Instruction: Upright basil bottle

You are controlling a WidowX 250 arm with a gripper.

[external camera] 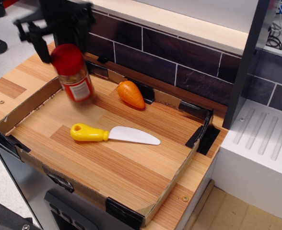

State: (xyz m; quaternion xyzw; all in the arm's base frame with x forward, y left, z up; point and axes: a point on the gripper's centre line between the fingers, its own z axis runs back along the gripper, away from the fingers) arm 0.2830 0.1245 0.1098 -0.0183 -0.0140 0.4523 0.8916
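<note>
no readable text, bottle label (78, 89) blurred
</note>
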